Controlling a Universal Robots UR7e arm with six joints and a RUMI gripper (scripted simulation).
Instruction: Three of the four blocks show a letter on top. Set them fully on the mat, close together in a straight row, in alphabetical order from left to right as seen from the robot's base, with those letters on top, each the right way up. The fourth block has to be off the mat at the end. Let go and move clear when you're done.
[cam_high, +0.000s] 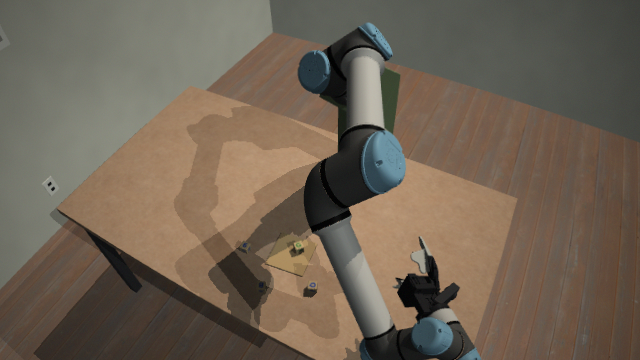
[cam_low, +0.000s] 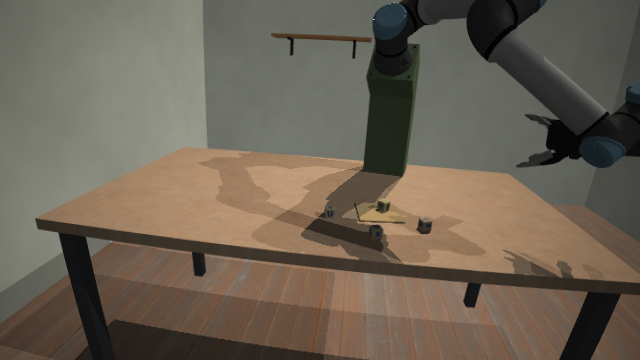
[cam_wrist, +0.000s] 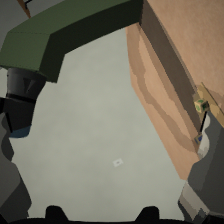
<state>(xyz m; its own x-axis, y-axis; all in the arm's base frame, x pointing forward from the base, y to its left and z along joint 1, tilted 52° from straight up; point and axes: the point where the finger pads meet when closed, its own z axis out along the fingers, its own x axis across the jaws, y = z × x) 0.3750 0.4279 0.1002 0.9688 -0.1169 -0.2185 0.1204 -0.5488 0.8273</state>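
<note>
A small tan mat (cam_high: 292, 254) lies on the table; it also shows in the exterior view (cam_low: 381, 214). One green-topped block (cam_high: 298, 246) (cam_low: 384, 204) sits on the mat. Three blocks lie off the mat: one to its left (cam_high: 244, 246) (cam_low: 329, 211), one in front (cam_high: 262, 286) (cam_low: 376, 231), one at the front right (cam_high: 311, 288) (cam_low: 425, 224). Their letters are too small to read. My gripper (cam_high: 419, 270) (cam_low: 537, 141) is open and empty, held high in the air, far to the right of the blocks. In the wrist view the green block (cam_wrist: 201, 104) shows at the right edge.
The arm's dark green pedestal (cam_low: 391, 107) stands at the back of the table. The forearm (cam_high: 356, 280) passes above the table just right of the mat. A wall shelf (cam_low: 322, 37) hangs behind.
</note>
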